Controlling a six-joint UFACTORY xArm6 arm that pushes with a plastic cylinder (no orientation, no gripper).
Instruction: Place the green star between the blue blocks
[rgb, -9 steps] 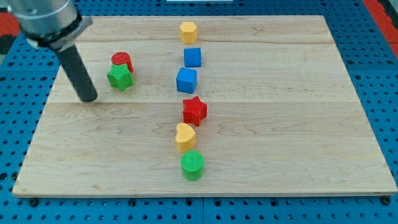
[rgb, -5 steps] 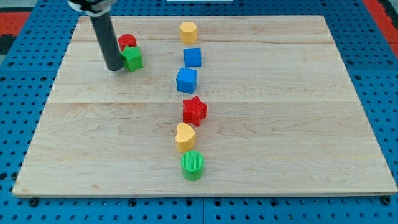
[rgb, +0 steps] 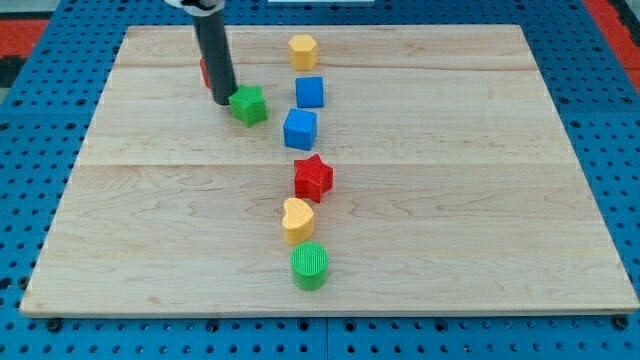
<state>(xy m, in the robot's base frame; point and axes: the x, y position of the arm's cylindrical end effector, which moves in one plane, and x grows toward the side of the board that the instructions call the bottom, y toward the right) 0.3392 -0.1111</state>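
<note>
The green star (rgb: 248, 104) lies on the wooden board (rgb: 450, 200), left of the two blue blocks. The upper blue cube (rgb: 309, 92) and the lower blue cube (rgb: 300, 129) stand close together, one above the other, in the middle column. My tip (rgb: 223, 100) touches the green star's left side. The dark rod rises from there to the view's top. A red block (rgb: 204, 70) is mostly hidden behind the rod.
A yellow hexagonal block (rgb: 302, 50) sits above the blue cubes. Below them, in a line, are a red star (rgb: 313, 177), a yellow heart (rgb: 297, 219) and a green cylinder (rgb: 309, 265). Blue pegboard surrounds the board.
My tip has moved right and pushed the green star right, away from the red block and toward the blue cubes. The red block has moved too; the other blocks have not moved.
</note>
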